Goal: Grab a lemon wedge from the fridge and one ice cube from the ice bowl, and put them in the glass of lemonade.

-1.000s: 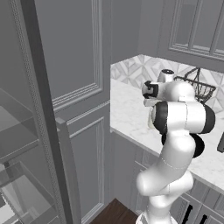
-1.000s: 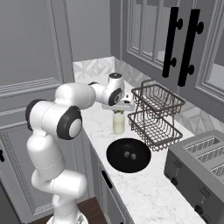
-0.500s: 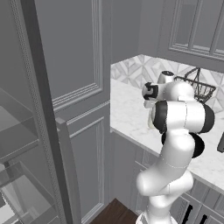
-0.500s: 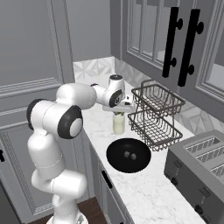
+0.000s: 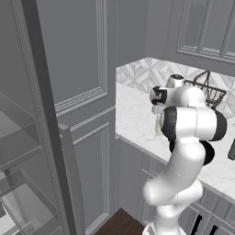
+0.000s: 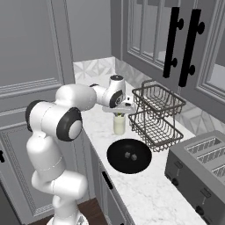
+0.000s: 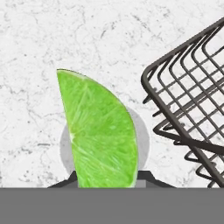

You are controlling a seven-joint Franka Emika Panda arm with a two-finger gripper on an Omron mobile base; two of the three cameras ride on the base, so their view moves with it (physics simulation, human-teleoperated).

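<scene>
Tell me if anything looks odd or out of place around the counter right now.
One thing stands out: the bright green citrus wedge in the two-finger gripper is lime-coloured, not lemon yellow. It hangs over the small clear glass of pale drink. The black wire basket stands upright and the white marble counter shows no spill.

Bright green lemon wedge (image 7: 103, 135) (streaky flesh), white grey-veined marble counter (image 7: 87, 39)

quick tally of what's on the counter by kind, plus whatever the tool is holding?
Wire basket: 1
Black bowl: 1
Ice cubes in the bowl: 2
Toaster: 1
Glass of lemonade: 1
Green wedge in the tool: 1
Total: 7
</scene>
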